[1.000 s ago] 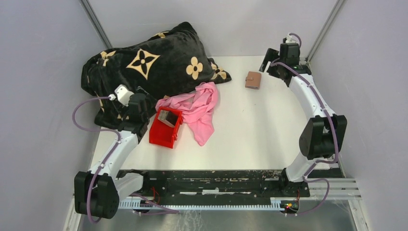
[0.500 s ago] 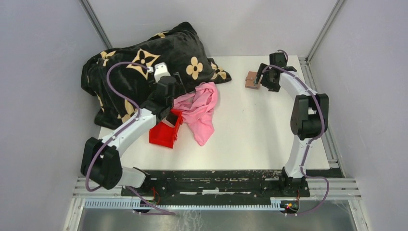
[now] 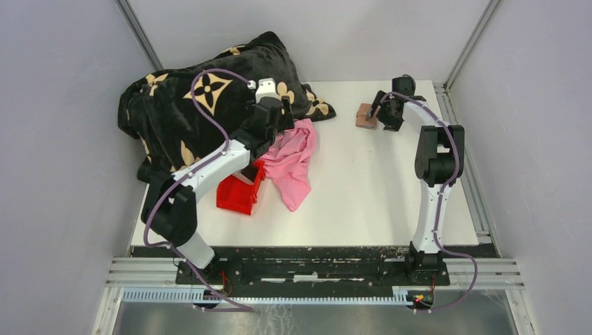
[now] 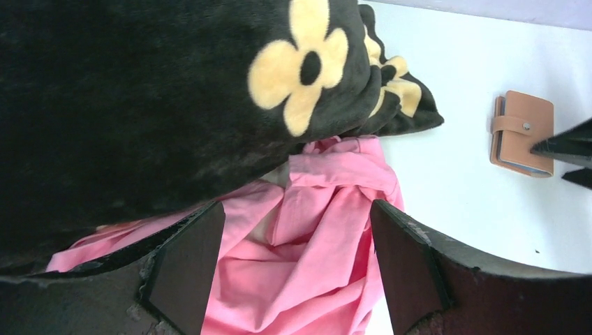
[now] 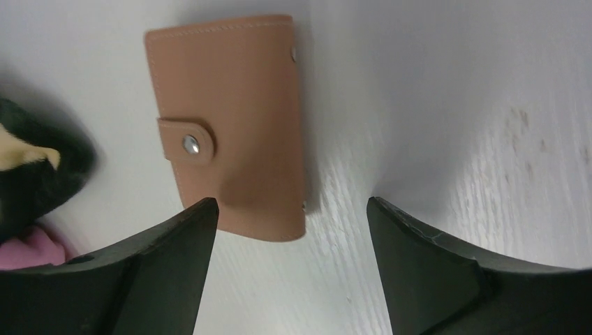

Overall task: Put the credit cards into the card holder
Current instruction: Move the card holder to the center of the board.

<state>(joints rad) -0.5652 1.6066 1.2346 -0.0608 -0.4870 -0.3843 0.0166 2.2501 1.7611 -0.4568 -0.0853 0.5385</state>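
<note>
Tabletop (image 3: 377,181) — left gripper (image 4: 297,209) over pink cloth (image 4: 321,237), right gripper (image 5: 291,209) by card holder (image 5: 230,118) — both spread.

Plain grey walls (image 3: 56,174) enclose a white table (image 3: 363,195), with metal struts (image 3: 139,33) at the back corners.

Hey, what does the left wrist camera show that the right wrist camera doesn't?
Only the left wrist view: the open left gripper, the folds of the pink cloth and the flower print on the black blanket. Only the right wrist view: the open right gripper framing one end of the card holder, the holder's corner rivets, scuffs on the table. Both: the card holder lying closed with its snap tab fastened, plus a corner of the blanket.
</note>
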